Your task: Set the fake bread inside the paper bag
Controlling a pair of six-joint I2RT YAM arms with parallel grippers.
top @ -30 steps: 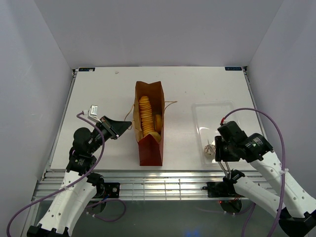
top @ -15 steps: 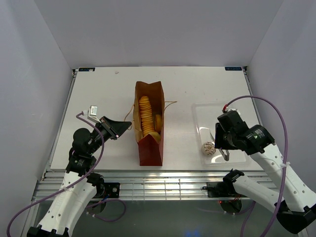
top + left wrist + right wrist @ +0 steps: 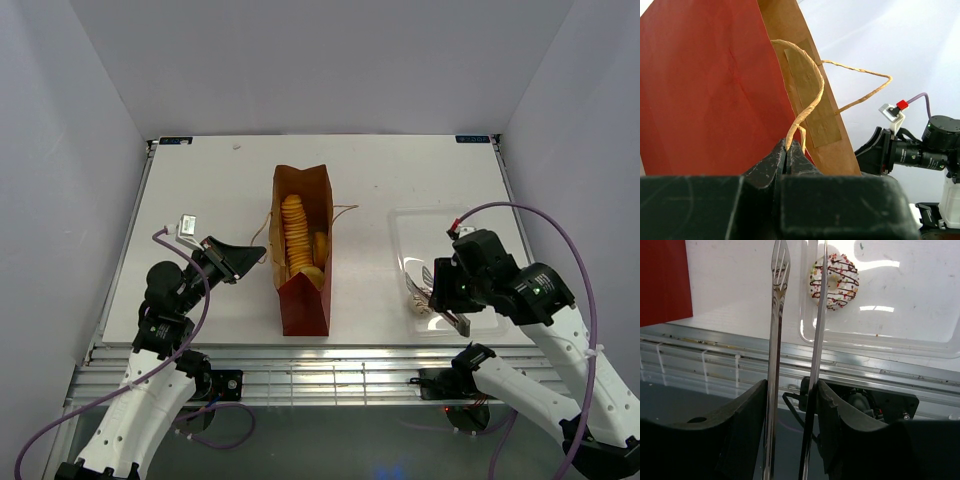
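The paper bag [image 3: 303, 300] stands in the middle of the table with its mouth facing up. The long ridged loaf [image 3: 293, 232] and two ring buns [image 3: 320, 245] lie inside it. My left gripper [image 3: 252, 256] is shut on the bag's twine handle [image 3: 805, 107], right against the bag's side [image 3: 710, 85]. My right gripper [image 3: 450, 295] is shut on metal tongs [image 3: 776, 315]. The open tong tips hover at the left edge of the small whitish, brown-streaked pastry [image 3: 837, 277], which lies in the clear tray [image 3: 905, 305]. In the top view the pastry [image 3: 419, 303] is partly hidden.
The clear plastic tray [image 3: 440, 225] sits on the right of the table, its near edge close to the table's front rail [image 3: 715, 347]. A loose twine handle [image 3: 345, 208] trails from the bag's right side. White walls enclose the table.
My right gripper with the tongs rose and shifted a little, so the tong tips now lie over the pastry. The left arm and bag have not moved.
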